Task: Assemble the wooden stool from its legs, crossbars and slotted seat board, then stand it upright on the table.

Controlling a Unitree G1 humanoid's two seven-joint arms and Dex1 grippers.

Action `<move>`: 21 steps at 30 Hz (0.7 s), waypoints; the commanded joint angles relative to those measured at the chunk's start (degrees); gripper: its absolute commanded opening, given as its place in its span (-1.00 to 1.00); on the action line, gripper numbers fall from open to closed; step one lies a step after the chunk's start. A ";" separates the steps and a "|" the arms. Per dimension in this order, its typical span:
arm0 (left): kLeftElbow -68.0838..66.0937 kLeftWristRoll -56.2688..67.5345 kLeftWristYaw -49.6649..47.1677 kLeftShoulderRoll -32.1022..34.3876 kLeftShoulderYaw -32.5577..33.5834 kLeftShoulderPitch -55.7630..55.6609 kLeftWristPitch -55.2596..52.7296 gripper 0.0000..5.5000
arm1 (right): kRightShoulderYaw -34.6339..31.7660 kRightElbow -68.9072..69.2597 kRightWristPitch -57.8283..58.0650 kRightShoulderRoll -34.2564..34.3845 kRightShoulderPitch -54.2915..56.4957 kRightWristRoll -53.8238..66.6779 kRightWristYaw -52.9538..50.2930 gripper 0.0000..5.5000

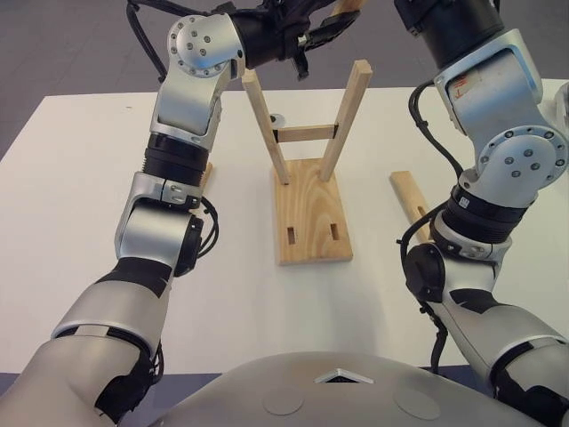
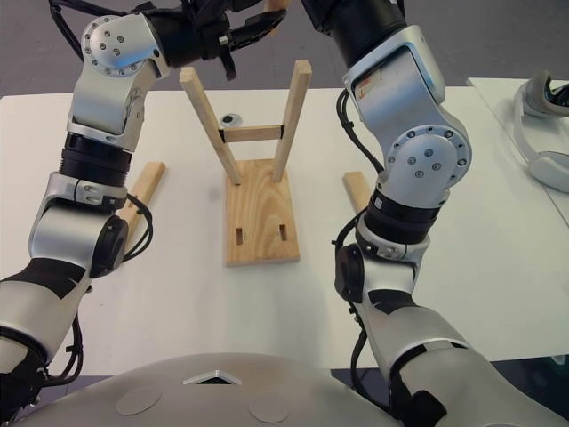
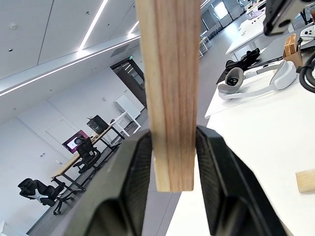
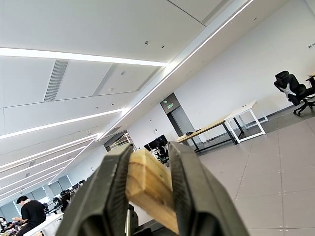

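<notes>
The slotted seat board (image 1: 311,213) lies flat mid-table. Two legs (image 1: 265,124) (image 1: 347,120) stand in its far slots, joined by a crossbar (image 1: 307,133). The two near slots (image 1: 291,234) are empty. Above the far table edge, my left gripper (image 1: 311,31) is shut on a wooden bar (image 3: 170,88), which sits between both fingers (image 3: 135,167). My right gripper (image 4: 147,191) is raised high and shut on the end of another wooden piece (image 4: 150,189). I cannot tell whether the two held pieces are joined.
One loose wooden piece (image 2: 147,187) lies left of the board, behind my left forearm. Another (image 1: 411,197) lies to its right near my right forearm. A small round object (image 2: 233,117) sits behind the legs. A white headset (image 2: 542,98) rests on the neighbouring table.
</notes>
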State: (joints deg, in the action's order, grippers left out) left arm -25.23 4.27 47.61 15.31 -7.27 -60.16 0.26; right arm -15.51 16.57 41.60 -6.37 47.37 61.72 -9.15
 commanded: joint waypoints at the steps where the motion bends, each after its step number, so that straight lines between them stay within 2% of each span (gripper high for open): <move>1: 1.50 0.76 -0.13 -0.80 -0.17 -0.58 -1.60 -0.53 | 0.25 -0.10 -0.09 -0.43 -0.26 0.11 0.17 -0.67; 11: 8.26 5.30 -0.45 -3.65 1.37 0.35 -8.06 -0.53 | 1.52 -0.70 -0.11 -1.54 -0.82 -1.33 0.87 -0.73; 18: 11.03 5.51 0.13 -2.81 1.88 0.24 -10.18 -0.53 | 5.34 -1.52 2.16 -6.71 -2.86 -8.72 2.19 -0.78; 21: 11.37 5.59 0.11 -2.72 1.71 0.48 -10.35 -0.53 | 7.67 -0.91 3.11 -8.26 -3.84 -11.94 3.63 -0.57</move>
State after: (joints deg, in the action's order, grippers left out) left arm -15.04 8.89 47.43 12.27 -5.89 -58.48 -10.50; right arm -8.90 16.18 43.16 -13.57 44.48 51.63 -5.78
